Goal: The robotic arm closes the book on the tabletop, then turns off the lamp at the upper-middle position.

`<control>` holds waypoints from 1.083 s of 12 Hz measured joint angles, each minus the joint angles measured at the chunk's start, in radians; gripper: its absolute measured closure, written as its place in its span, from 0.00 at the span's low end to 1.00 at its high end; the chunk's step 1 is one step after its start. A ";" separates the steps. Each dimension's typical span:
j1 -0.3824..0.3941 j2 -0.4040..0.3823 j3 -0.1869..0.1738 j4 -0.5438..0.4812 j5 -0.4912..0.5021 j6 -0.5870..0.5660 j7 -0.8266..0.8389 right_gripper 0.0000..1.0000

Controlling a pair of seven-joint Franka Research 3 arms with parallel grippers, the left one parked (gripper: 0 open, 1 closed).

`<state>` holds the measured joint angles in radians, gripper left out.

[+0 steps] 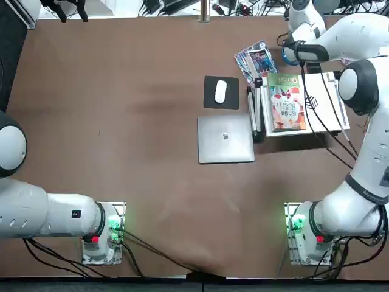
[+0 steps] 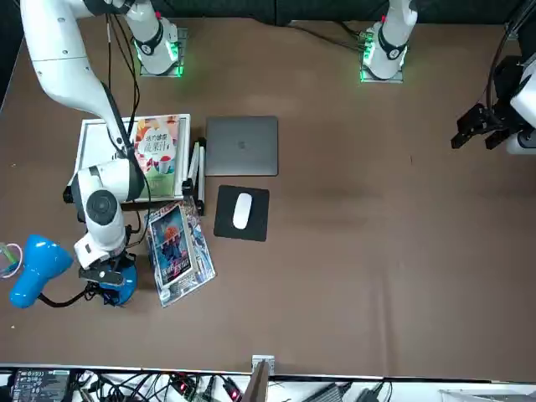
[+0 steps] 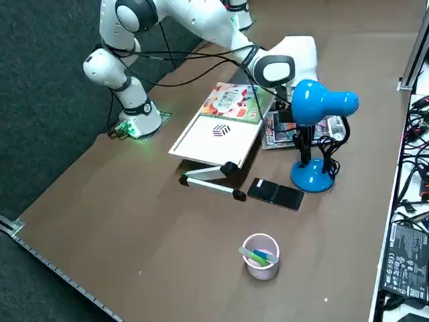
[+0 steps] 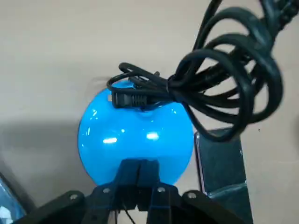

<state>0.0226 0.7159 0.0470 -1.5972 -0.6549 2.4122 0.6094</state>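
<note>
Green book [image 1: 285, 102] lies closed on its stand; blue-based lamp [image 3: 313, 134] stands upright beside it

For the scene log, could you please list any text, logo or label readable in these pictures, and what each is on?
None can be read in full.
Book: cover lettering, too small to read.
White stand board: small dark logo, no legible words.
Laptop: lid emblem, no text.
Leaflets: blurred print.
Right gripper, shut over the lamp base: unmarked.

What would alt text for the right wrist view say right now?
The right hand, fingers together, sits at the rim of the lamp's round blue base, seen from above. A bundled black cord lies coiled across the base, and a dark phone lies beside it on the brown tabletop.
</note>
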 joint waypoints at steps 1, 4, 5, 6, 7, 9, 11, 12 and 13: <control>-0.001 -0.001 0.002 -0.005 0.000 0.001 0.000 0.98; -0.004 -0.001 0.005 -0.019 0.000 0.012 0.000 0.98; -0.006 -0.001 0.005 -0.023 0.000 0.019 0.000 0.98; -0.006 -0.002 0.005 -0.025 0.000 0.021 -0.001 0.98; -0.006 -0.002 0.005 -0.025 0.000 0.023 -0.001 0.98; -0.007 -0.002 0.005 -0.026 0.000 0.025 -0.001 0.98; -0.009 -0.003 0.005 -0.026 0.000 0.030 -0.001 0.98; -0.010 -0.003 0.005 -0.026 0.000 0.032 -0.001 0.98; -0.011 -0.003 0.005 -0.026 0.000 0.034 -0.002 0.98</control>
<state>0.0119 0.7132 0.0524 -1.6235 -0.6549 2.4460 0.6078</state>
